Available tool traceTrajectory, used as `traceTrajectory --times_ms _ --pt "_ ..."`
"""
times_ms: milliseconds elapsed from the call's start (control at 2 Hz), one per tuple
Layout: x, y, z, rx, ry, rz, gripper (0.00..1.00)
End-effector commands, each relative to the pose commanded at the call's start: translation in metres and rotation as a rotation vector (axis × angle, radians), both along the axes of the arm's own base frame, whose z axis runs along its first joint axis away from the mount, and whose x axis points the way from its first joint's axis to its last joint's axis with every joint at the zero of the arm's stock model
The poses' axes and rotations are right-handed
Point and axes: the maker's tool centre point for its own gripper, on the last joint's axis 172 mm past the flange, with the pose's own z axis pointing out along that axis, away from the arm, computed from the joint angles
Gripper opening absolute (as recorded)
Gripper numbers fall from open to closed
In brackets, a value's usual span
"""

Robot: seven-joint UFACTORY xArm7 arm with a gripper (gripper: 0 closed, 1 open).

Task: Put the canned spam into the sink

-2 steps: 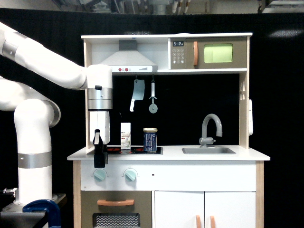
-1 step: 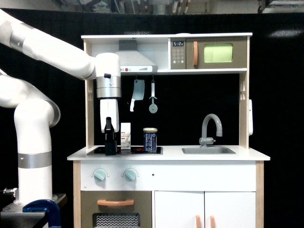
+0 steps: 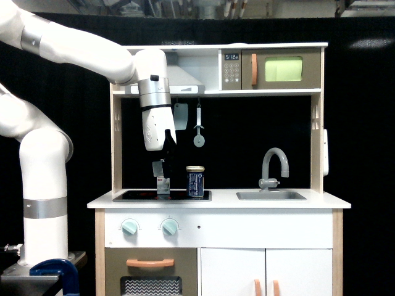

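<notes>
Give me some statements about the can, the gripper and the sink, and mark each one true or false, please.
1. The spam can stands upright on the stovetop. True.
2. The can is in the sink. False: it is on the stovetop, to the exterior view's left of the sink.
3. The gripper holds the can. False: it hangs beside the can, apart from it.
4. A faucet stands behind the sink. True.

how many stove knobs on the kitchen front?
2. Left knob and right knob sit side by side on the white front panel below the black cooktop, above the oven handle. None look hidden.
</notes>
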Motion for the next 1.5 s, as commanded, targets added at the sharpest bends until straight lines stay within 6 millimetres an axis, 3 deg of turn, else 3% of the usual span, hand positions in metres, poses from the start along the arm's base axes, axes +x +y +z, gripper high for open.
traceTrajectory --times_ms 500,1000,1500 --pt "0.054 0.043 0.001 0.215 -0.021 0.830 1.00" --pt "0.047 0.080 0.001 0.257 -0.010 0.939 1.00" --pt "0.031 0.098 -0.004 0.281 -0.006 0.918 1.00"
